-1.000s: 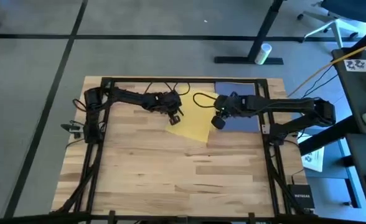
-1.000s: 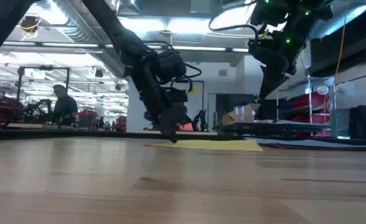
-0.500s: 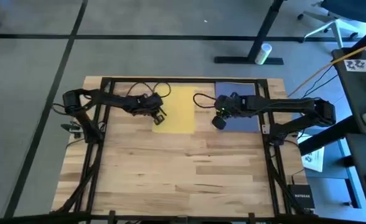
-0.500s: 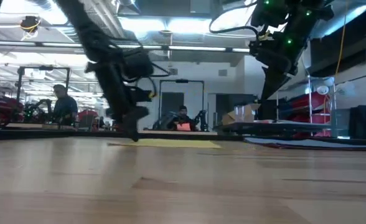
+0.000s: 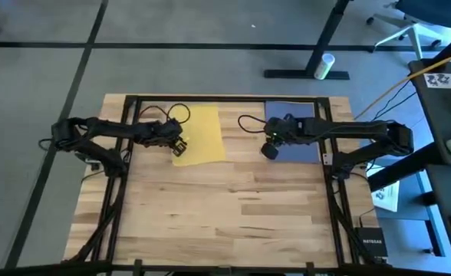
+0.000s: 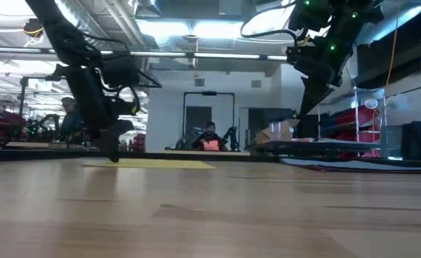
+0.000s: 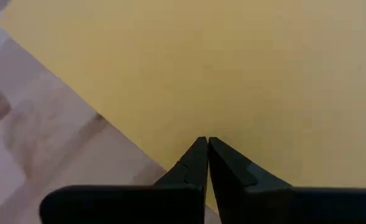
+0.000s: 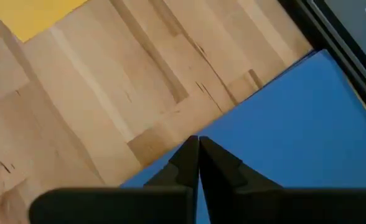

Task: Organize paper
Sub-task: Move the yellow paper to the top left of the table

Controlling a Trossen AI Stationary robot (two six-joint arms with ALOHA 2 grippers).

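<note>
Left gripper (image 5: 178, 146) pressing down on near-left corner of yellow sheet (image 5: 199, 134), fingers (image 7: 198, 163) clenched together, tips resting on paper. Sheet lying flat at far edge of worktop (image 5: 225, 207), long axis running front to back.

Right gripper (image 5: 268, 148) hovering over navy blue sheet (image 5: 296, 146), fingers clenched, holding nothing. Sheets lying well apart; left arm nearer yellow sheet.

Yellow sheet (image 7: 245, 68): cut off by the left wrist picture's edges on three sides. Its near-left corner in the high view shows just below the left gripper (image 5: 179, 146).

Blue sheet (image 5: 294, 132): part hidden under the right arm (image 5: 340, 132); cannot tell whether other sheets lie beneath it.

Low view: person (image 6: 209, 137) behind the table visible in the background.
</note>
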